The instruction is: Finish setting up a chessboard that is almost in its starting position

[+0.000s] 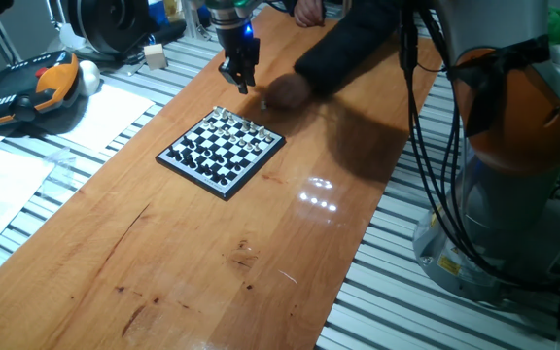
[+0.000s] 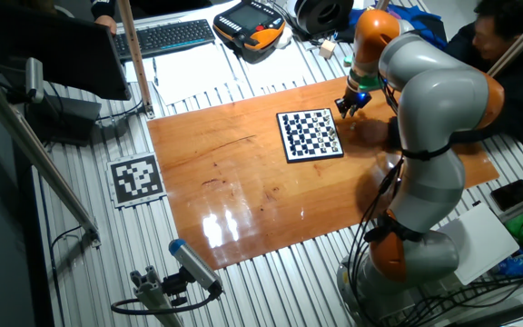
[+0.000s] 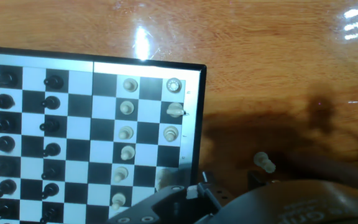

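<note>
The chessboard (image 1: pixel 222 151) lies on the wooden table; it also shows in the other fixed view (image 2: pixel 310 134) and fills the left of the hand view (image 3: pixel 92 137). Black pieces (image 3: pixel 51 118) stand in two rows on its left. White pawns (image 3: pixel 126 134) and a few white back-rank pieces (image 3: pixel 170 132) stand on its right; one of them (image 3: pixel 176 111) leans. A lone white piece (image 3: pixel 264 162) lies off the board on the wood. My gripper (image 1: pixel 239 78) hangs above the table just beyond the board's white side, open and empty, close to the loose piece.
A person's hand (image 1: pixel 285 92) in a dark sleeve rests on the table beside my gripper. A teach pendant (image 1: pixel 27 87) and papers (image 1: pixel 115 112) lie off the table's left. The arm's base (image 1: pixel 513 165) and cables stand at the right.
</note>
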Motion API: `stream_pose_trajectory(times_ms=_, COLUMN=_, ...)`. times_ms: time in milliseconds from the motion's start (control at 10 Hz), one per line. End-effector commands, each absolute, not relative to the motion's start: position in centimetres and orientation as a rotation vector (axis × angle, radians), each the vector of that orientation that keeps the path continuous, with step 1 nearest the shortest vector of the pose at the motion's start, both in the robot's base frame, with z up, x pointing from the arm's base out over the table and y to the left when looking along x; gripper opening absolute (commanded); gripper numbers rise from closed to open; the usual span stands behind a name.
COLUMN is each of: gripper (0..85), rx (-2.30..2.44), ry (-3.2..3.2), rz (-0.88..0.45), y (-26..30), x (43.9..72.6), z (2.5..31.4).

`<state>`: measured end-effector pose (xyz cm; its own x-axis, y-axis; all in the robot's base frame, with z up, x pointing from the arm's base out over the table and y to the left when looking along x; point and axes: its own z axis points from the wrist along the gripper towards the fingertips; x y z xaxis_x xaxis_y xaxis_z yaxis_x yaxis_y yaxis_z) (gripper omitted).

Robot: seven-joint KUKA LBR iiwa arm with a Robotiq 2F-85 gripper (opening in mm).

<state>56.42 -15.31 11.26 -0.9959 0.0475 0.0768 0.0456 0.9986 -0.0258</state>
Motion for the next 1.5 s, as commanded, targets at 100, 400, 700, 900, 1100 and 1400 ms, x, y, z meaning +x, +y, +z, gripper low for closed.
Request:
stream_pose_trajectory(times_ms=100, gripper=34.0, rx=-0.035, ry=-3.074, rz=0.013, y=-16.0, x=56.6, z=10.5)
stream_pose_trajectory(times_ms=400, gripper=34.0, rx=-0.055, ry=-3.059, rz=0.042, y=-15.9, x=57.0, z=10.1)
stream_pose_trajectory(times_ms=700, gripper=34.0, rx=-0.017, ry=-3.070, rz=0.090, y=-17.9, x=55.6, z=9.8)
stream_pose_trajectory(times_ms=900, gripper=34.0, rx=-0.008, ry=-3.068, rz=0.106, y=-18.6, x=55.4, z=9.1)
stream_pose_trajectory(times_ms=1100, gripper=34.0, rx=-0.017, ry=-3.071, rz=0.111, y=-18.5, x=55.6, z=8.8)
stream_pose_trajectory(times_ms=1400, gripper=34.0, rx=0.022, ry=-3.086, rz=0.094, y=-19.4, x=56.5, z=7.0)
